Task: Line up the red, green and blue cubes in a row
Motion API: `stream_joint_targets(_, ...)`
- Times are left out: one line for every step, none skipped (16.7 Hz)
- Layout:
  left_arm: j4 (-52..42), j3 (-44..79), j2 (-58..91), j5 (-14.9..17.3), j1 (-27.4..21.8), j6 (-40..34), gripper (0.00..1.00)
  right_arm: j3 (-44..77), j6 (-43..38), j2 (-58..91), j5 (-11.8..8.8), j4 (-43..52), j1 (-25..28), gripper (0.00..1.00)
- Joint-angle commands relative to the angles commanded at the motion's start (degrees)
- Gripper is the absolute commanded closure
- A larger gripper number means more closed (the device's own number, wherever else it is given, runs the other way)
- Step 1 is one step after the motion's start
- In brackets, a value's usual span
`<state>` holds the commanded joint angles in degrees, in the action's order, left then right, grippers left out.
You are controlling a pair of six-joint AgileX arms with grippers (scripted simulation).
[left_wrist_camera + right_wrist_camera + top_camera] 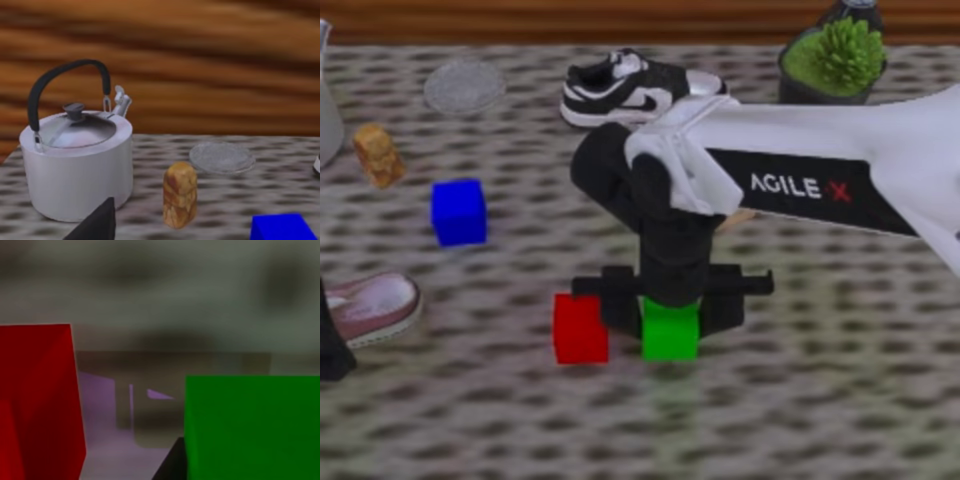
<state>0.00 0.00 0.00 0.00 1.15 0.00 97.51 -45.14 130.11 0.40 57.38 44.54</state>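
Observation:
The red cube [580, 328] and the green cube [670, 332] sit side by side a little in front of the table's middle, with a small gap between them. My right gripper [670, 312] comes down from above, shut on the green cube [250, 430]. One dark finger [172, 465] lies against the green cube's side that faces the red cube [37, 405]. The blue cube [458, 210] stands apart at the left and also shows in the left wrist view [282, 227]. My left arm [328, 345] is parked at the left edge, with one finger [100, 222] in view.
A black-and-white sneaker [640, 88] and a potted plant [832, 60] stand at the back. At the back left are a glass dish [465, 87], a mottled yellow-brown block [378, 153] and a kettle [75, 160]. A pink shoe [375, 305] lies at the left edge.

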Motion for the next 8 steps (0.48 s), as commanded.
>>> stream_joint_targets(0.0, 0.0, 0.0, 0.0, 0.0, 0.0, 0.0, 0.0, 0.0, 0.0, 0.0, 0.0, 0.0, 0.55)
stream_joint_targets(0.0, 0.0, 0.0, 0.0, 0.0, 0.0, 0.0, 0.0, 0.0, 0.0, 0.0, 0.0, 0.0, 0.47)
stream_joint_targets(0.0, 0.0, 0.0, 0.0, 0.0, 0.0, 0.0, 0.0, 0.0, 0.0, 0.0, 0.0, 0.0, 0.4)
stream_joint_targets(0.0, 0.0, 0.0, 0.0, 0.0, 0.0, 0.0, 0.0, 0.0, 0.0, 0.0, 0.0, 0.0, 0.32)
stream_joint_targets(0.0, 0.0, 0.0, 0.0, 0.0, 0.0, 0.0, 0.0, 0.0, 0.0, 0.0, 0.0, 0.0, 0.25)
stream_joint_targets(0.0, 0.0, 0.0, 0.0, 0.0, 0.0, 0.0, 0.0, 0.0, 0.0, 0.0, 0.0, 0.0, 0.17)
stream_joint_targets(0.0, 0.0, 0.0, 0.0, 0.0, 0.0, 0.0, 0.0, 0.0, 0.0, 0.0, 0.0, 0.0, 0.1)
stream_joint_targets(0.0, 0.0, 0.0, 0.0, 0.0, 0.0, 0.0, 0.0, 0.0, 0.0, 0.0, 0.0, 0.0, 0.02)
